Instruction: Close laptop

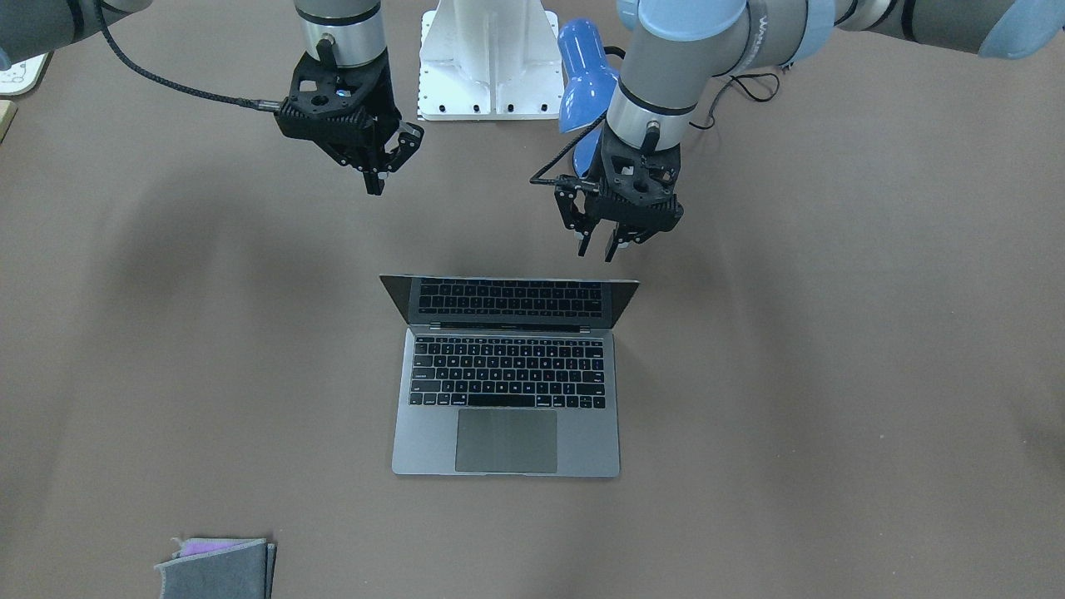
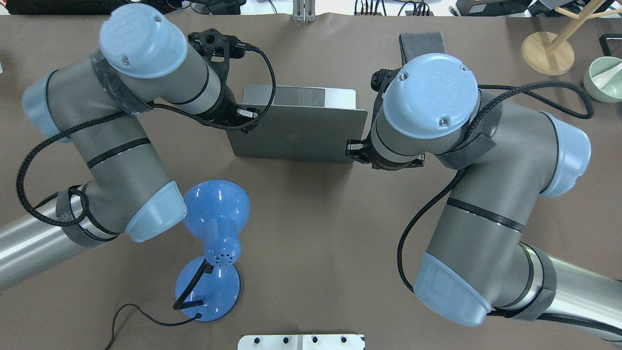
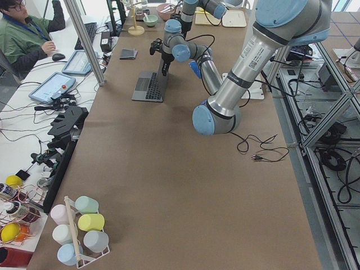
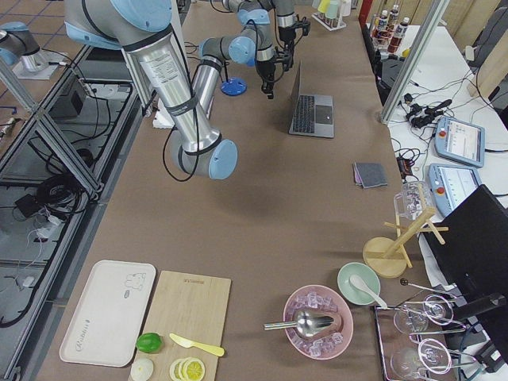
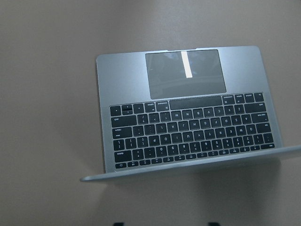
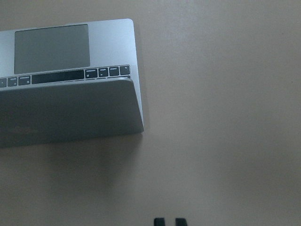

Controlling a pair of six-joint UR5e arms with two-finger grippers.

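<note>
The laptop [image 1: 506,399] lies open in the middle of the table, its lid upright and leaning back toward the robot. The back of the lid shows in the overhead view [image 2: 299,133]. My left gripper [image 1: 599,247] hangs open just behind and above the lid's top corner on the robot's left side, apart from it. Its wrist view looks over the lid edge onto the keyboard [image 5: 188,136]. My right gripper [image 1: 378,179] is shut and empty, farther behind the lid's other corner and higher. Its wrist view shows that corner [image 6: 117,108].
A blue desk lamp [image 2: 214,243] with its cable stands between the arms near the white robot base [image 1: 489,58]. A grey felt pouch [image 1: 216,570] lies at the operators' edge. A wooden stand [image 2: 547,52] and a green bowl [image 2: 605,78] sit at the far right.
</note>
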